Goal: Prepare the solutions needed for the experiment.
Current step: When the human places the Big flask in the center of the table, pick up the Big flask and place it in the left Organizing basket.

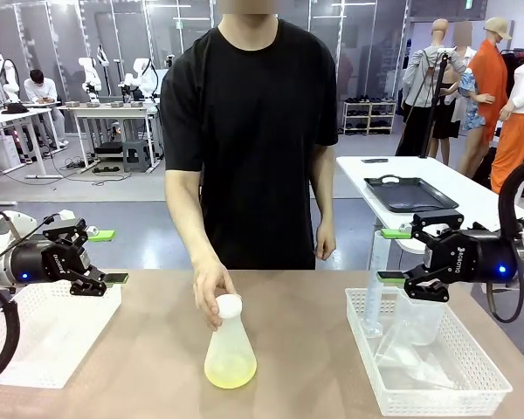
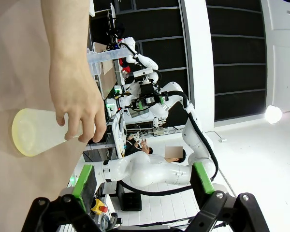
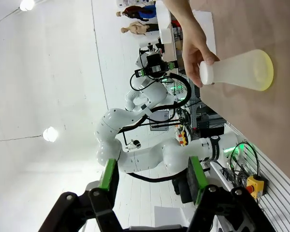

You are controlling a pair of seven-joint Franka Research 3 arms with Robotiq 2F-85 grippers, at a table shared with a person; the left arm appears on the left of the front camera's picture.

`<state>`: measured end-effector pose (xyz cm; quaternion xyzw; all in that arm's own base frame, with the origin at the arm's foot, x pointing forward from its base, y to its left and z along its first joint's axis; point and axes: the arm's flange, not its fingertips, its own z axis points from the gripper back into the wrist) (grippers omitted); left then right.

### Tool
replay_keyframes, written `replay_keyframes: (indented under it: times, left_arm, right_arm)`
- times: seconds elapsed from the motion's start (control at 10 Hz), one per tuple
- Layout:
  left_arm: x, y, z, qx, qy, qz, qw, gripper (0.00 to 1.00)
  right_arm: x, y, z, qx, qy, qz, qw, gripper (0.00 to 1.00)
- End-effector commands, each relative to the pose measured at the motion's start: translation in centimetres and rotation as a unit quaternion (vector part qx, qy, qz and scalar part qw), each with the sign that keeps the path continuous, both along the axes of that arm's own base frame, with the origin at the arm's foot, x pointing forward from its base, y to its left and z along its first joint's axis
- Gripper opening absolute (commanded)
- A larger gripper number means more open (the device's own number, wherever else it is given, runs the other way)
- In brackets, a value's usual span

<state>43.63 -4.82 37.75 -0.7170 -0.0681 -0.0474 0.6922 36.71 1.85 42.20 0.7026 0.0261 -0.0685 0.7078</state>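
Frosted flask at mid-table, neck gripped by a person's hand.
Pale yellow-green liquid pooled shallow in the flask's bottom. Left gripper spread wide above the left basket, empty. Right gripper parted over the right basket, near a clear cylinder, gripping nothing.

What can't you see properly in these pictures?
- Left wrist view: the neck and mouth of the flask, covered by the person's hand.
- Front view: the clear containers in the right basket, see-through and partly behind the right gripper; shapes and contents unclear.
- Front view: the left basket, cut off by the picture's left edge.
- Front view: the exact level of the yellow liquid, blurred by the frosted glass.
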Motion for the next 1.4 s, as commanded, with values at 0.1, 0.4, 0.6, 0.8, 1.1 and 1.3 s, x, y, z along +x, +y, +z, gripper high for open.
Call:
replay_keyframes:
  times: [0.1,0.4,0.6,0.8,1.1,1.3]
  left_arm:
    - [0.1,-0.1,0.2,-0.006,-0.002,0.003,1.0,1.0]
    - [0.0,0.0,0.0,0.0,0.0,0.0,1.0,1.0]
    - [3.0,-2.4,0.7,0.023,-0.03,-0.027,0.999,1.0]
    - [6.0,-4.7,1.4,0.043,-0.11,-0.057,0.991,1.0]
    - [9.7,-8.3,1.1,0.055,-0.197,-0.115,0.972,1.0]
    - [11.1,-9.9,1.3,0.044,-0.252,-0.125,0.959,1.0]
  right_arm:
    - [0.0,0.0,0.1,0.004,0.0,-0.001,1.0,0.73]
    - [0.0,0.0,0.1,0.004,0.0,-0.001,1.0,0.73]
    - [0.0,0.0,0.1,0.004,0.0,-0.001,1.0,0.73]
    - [0.0,0.0,0.1,0.004,0.0,-0.001,1.0,0.73]
    - [0.0,0.0,0.1,0.004,0.0,-0.001,1.0,0.73]
    - [0.0,0.0,0.1,0.004,0.0,-0.001,1.0,0.73]
